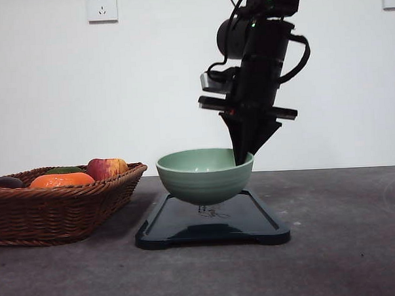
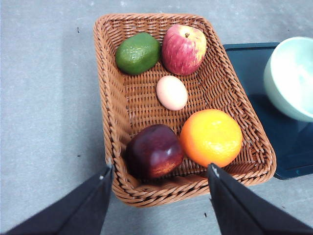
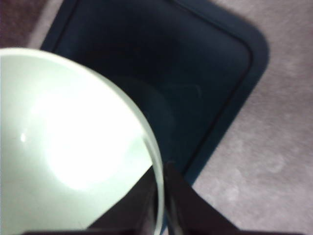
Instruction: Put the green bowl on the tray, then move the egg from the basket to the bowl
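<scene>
The green bowl (image 1: 204, 175) is over the middle of the black tray (image 1: 266, 229), its base a little way above the tray surface. My right gripper (image 1: 242, 156) comes down from above and is shut on the bowl's right rim. The right wrist view has the rim (image 3: 157, 169) pinched between the dark fingers (image 3: 188, 205), with the tray (image 3: 195, 63) below. The egg (image 2: 171, 92) lies in the middle of the wicker basket (image 2: 115, 105). My left gripper (image 2: 160, 169) hangs open above the basket's near end, well apart from the egg.
The basket (image 1: 62, 209) stands left of the tray and also holds a green fruit (image 2: 138, 53), a red apple (image 2: 184, 49), an orange (image 2: 211, 137) and a dark red apple (image 2: 153, 151). Bare grey table lies right of the tray.
</scene>
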